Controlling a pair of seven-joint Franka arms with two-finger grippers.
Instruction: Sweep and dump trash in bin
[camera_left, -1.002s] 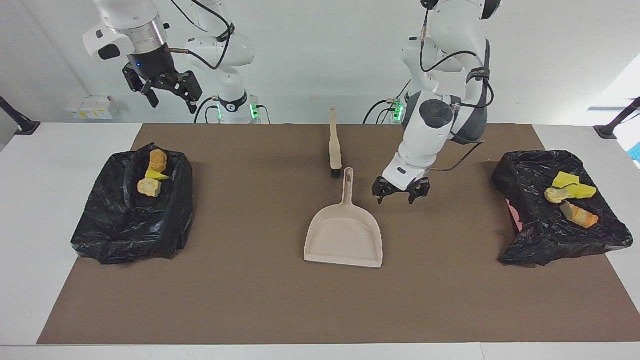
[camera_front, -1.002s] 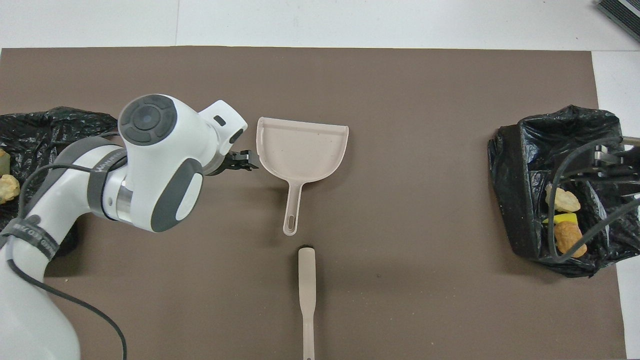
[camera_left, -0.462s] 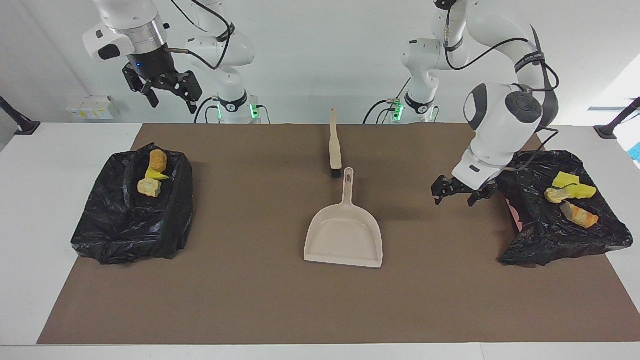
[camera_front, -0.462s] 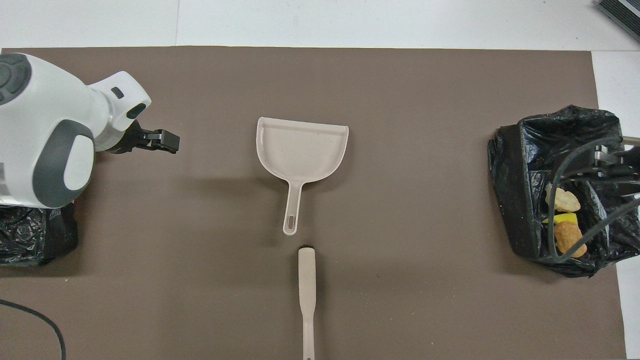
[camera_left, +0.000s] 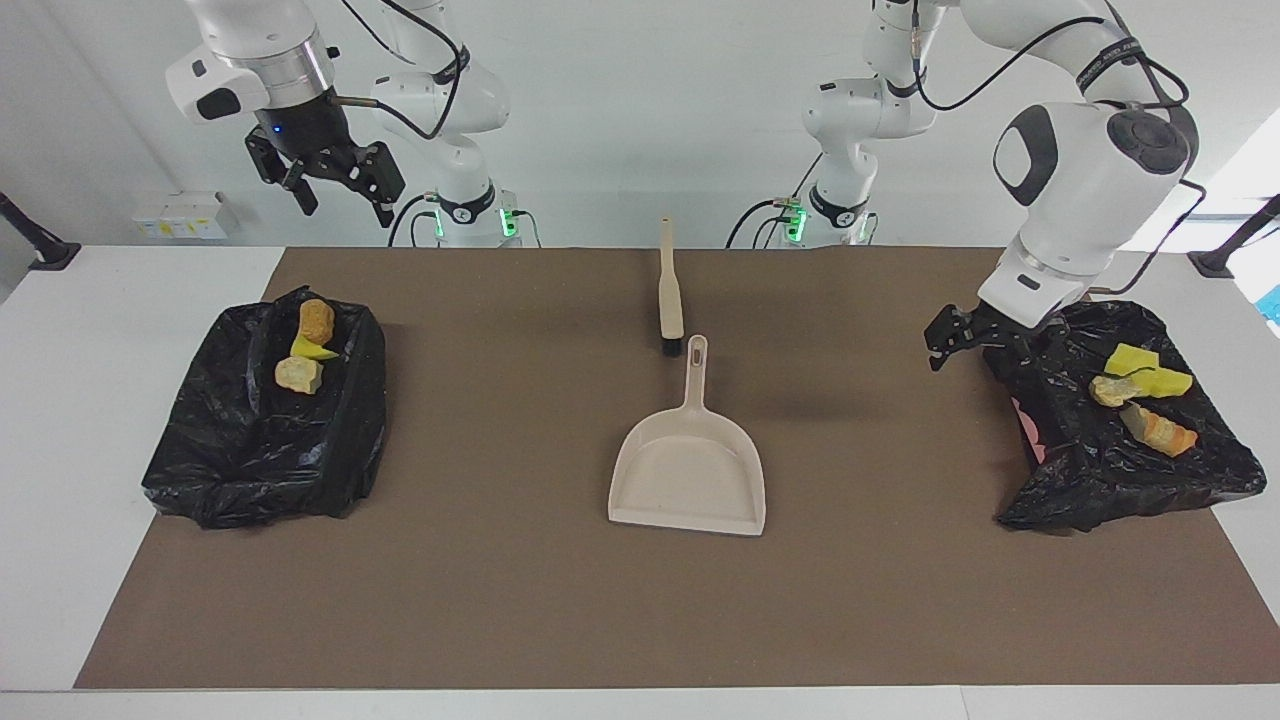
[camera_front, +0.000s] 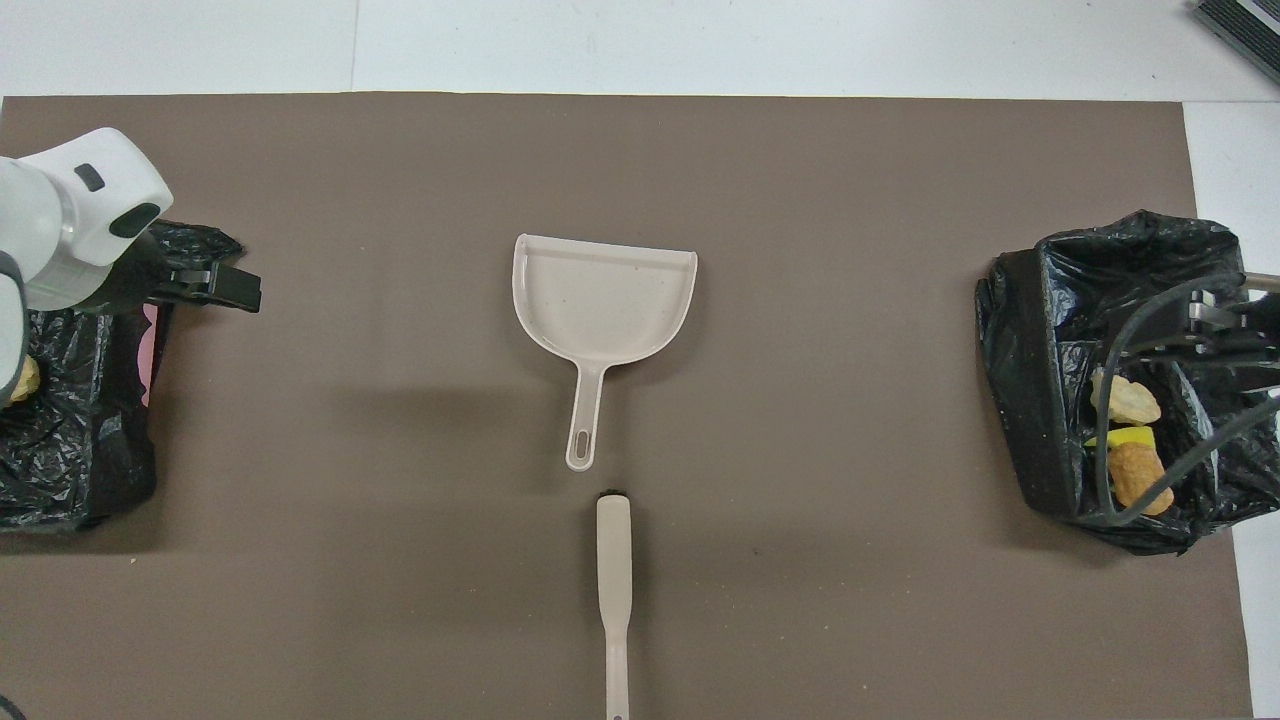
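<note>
- Black fingers of the left gripper (camera_left: 962, 344) stood spread with nothing between them, hanging low over the rim of the bin (camera_left: 1120, 430) at the left arm's end of the table.
- Up at the other end, the right gripper (camera_left: 335, 185) waited high in the air, jaws apart and empty, above the second bin (camera_left: 265, 440).
- And the trash? Every piece in view was already bagged: yellow wedges and tan lumps (camera_left: 1145, 395) lay in the bin under the left gripper, and three more bits (camera_left: 308, 350) sat in the bin toward the right arm's end.
- None showed on the brown mat (camera_left: 500, 600), so the sweeping looked finished, or very nearly so.
- Out in the middle, the dustpan (camera_left: 690, 470) lay flat and empty, handle pointing toward the robots, long axis running straight down the table.
- Nearer to the robots, the brush (camera_left: 670, 290) lay in line with it, bristles almost touching the tip of the dustpan's handle.
- Judging from this, the tools sat midway between the arms; the left gripper was lower and likely the quicker to reach them.
</note>
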